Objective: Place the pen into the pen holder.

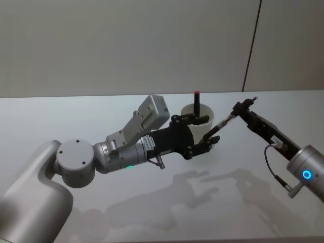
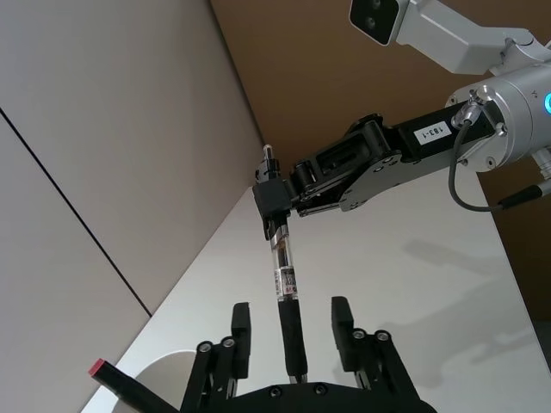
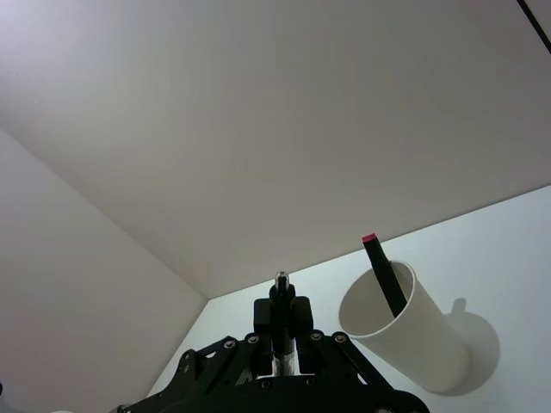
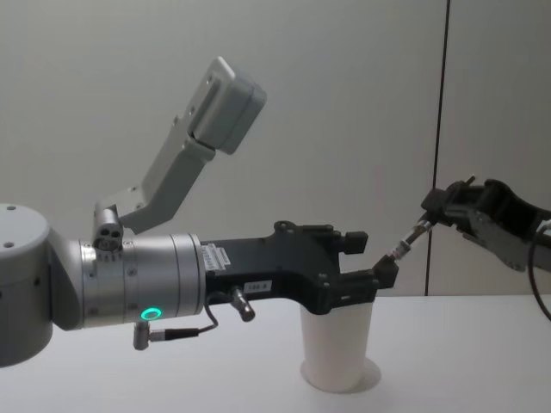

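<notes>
Left end effector point(image 1: 206, 135) open around pen point(image 1: 220, 125), right end effector point(image 1: 242, 107) gripping its top

White pen holder point(image 3: 405, 335), clear black-gripped pen point(image 2: 284, 284).

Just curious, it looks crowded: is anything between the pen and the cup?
Yes: the left gripper hangs at the rim of the cup, open jaws flanking the pen the right gripper holds.
</notes>
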You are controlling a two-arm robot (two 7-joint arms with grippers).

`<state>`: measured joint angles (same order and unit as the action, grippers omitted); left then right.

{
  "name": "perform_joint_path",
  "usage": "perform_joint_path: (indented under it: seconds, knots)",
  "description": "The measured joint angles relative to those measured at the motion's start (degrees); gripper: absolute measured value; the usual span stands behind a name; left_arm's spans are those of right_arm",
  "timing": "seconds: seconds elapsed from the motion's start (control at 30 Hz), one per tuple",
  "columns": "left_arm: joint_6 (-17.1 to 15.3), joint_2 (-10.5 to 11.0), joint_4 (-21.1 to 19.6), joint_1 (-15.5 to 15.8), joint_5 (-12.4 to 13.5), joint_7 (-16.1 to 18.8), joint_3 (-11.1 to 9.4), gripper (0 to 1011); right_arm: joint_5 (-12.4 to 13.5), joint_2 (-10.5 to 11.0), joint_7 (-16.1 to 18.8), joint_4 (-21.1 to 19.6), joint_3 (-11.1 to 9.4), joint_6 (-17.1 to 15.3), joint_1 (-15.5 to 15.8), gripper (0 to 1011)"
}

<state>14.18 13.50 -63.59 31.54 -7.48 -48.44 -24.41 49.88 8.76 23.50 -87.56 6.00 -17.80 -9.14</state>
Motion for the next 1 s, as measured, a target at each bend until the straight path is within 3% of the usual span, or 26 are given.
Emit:
perform_joint_path:
  seconds: [0.27,0.43,0.77,1.0]
  knots:
    - [0.00,0.00,0.00,0.00,0.01,0.00,0.00,797,-1.16,0.29,-0.02,0.01,0.31,0.96,-0.14,147]
    - [0.00,0.00,0.00,0.00,0.01,-0.01,0.00,964,-3.38,0.60,0.38,0.13,0.66,2.32,-0.69,146]
    - [0.00,0.00,0.00,0.00,0.01,-0.01,0.00,1004,-7.94,0.93,1.50,1.93,0.96,3.90,-3.72,146]
    - [0.00,0.00,0.00,0.00,0.01,-0.01,0.00,1004,-11.53,0.99,3.48,5.77,1.11,4.38,-8.16,146]
